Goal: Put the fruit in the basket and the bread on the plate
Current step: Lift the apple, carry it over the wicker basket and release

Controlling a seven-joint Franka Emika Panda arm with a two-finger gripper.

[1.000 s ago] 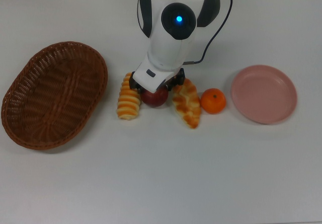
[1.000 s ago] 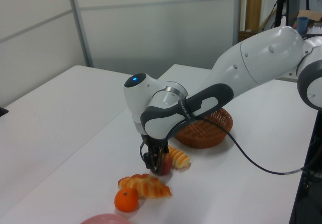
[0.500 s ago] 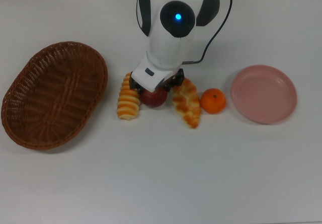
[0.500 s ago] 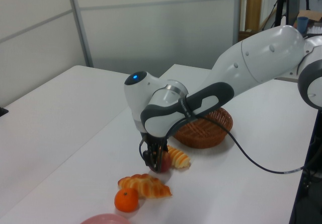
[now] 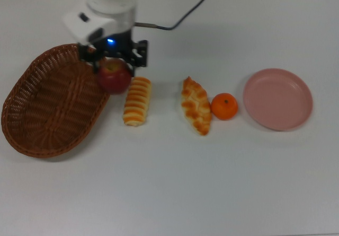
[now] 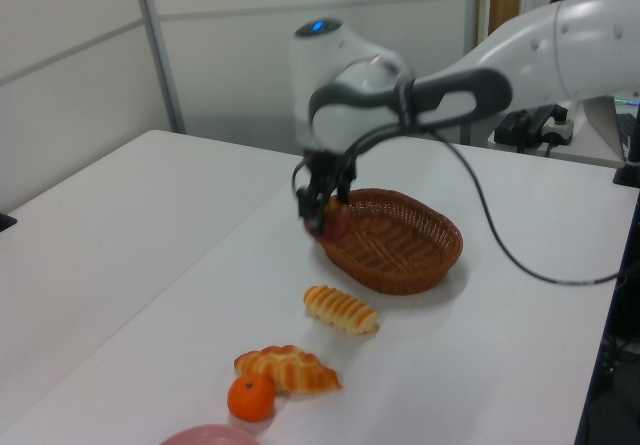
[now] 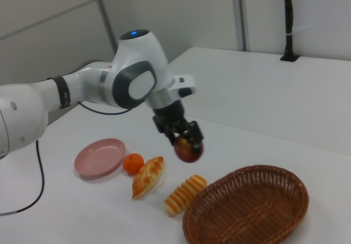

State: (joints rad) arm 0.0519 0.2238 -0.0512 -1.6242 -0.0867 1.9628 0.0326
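One apple point(image 5: 113, 77), glossy dark red, hung clamped in the gripper point(image 5: 112, 61) over the wicker basket's point(image 5: 37, 135) rim in the top view; carrying was in hand, with a short move inward and release probably next. The left view showed the ridged roll point(image 6: 341, 310), braided loaf point(image 6: 288, 370) and mandarin point(image 6: 251, 398) lying on the table. The right view showed the smooth pink plate point(image 7: 98, 157) bare.

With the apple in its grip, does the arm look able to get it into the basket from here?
Probably yes. The gripper holds the apple up off the table, at the rim of the basket nearest the breads. The basket is open-topped and nothing shows inside.
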